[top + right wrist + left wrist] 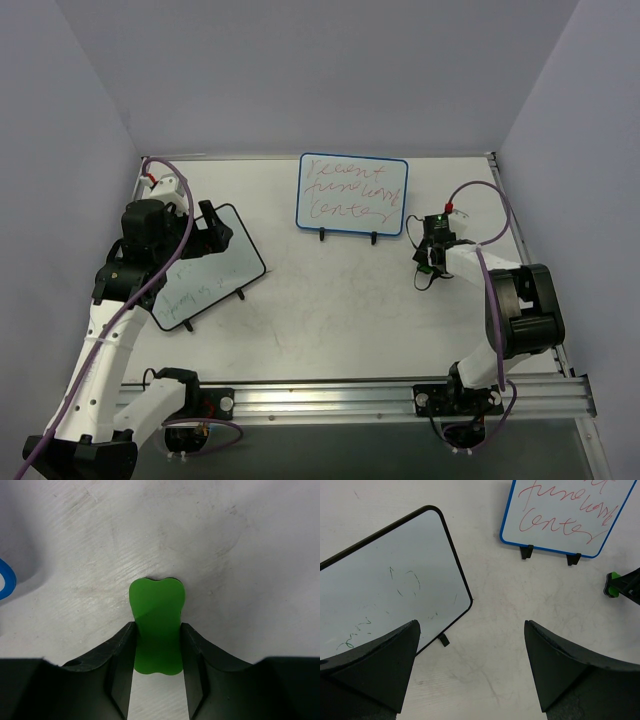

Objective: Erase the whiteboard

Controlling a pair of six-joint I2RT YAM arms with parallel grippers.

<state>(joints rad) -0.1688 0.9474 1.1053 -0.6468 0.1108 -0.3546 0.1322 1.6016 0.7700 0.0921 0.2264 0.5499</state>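
**Light board on small feet, eraser already pinched**

The whiteboard (352, 194) stands at the far middle of the table (330, 330), propped on two black feet at its near edge. Its blue-framed face is covered in red writing.

The right gripper (157, 630) is just to the right of the board and nearer. Its jaws are pressed against both sides of a flat green piece, which I take to be the eraser (157, 605). The eraser's far lobe sticks out past the fingertips.

The left gripper (471, 625) is spread wide and holds nothing. It hangs over the black-framed white board (385, 580) at the left.

The whiteboard looks thin, stiff and light, with a slick face. Wiping pressure would likely slide it or tip it on those feet. The rounded frame is the sensible place to steady it, at the left or far edge, away from the writing. The eraser seems stiff enough to press with. Its grip is narrow, though, so a hard sideways stroke could twist it between the jaws.
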